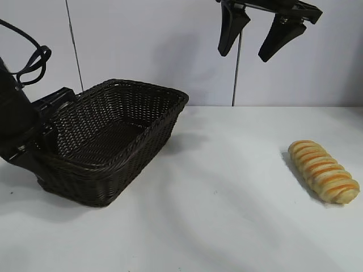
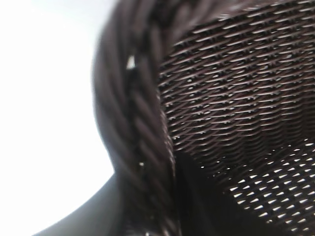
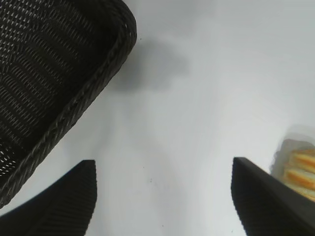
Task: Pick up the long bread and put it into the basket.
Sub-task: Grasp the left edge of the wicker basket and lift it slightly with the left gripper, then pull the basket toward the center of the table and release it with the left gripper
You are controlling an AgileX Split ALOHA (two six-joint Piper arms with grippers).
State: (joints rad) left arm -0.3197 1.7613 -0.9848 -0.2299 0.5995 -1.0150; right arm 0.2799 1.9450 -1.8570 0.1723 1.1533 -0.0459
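Observation:
The long bread (image 1: 323,171), pale yellow with orange-brown stripes, lies on the white table at the right; its end also shows in the right wrist view (image 3: 301,167). The basket (image 1: 102,181), dark brown wicker, stands at the left and is empty. My right gripper (image 1: 244,56) is open and empty, high above the table between the basket and the bread, with bare table between its fingers (image 3: 163,164). My left gripper (image 1: 45,127) is at the basket's left end, closed over the braided rim (image 2: 142,147), which fills the left wrist view.
A white table (image 1: 227,187) runs from the basket to the bread. A pale wall stands behind it. The left arm and its cable (image 1: 31,65) are at the far left, beside the basket.

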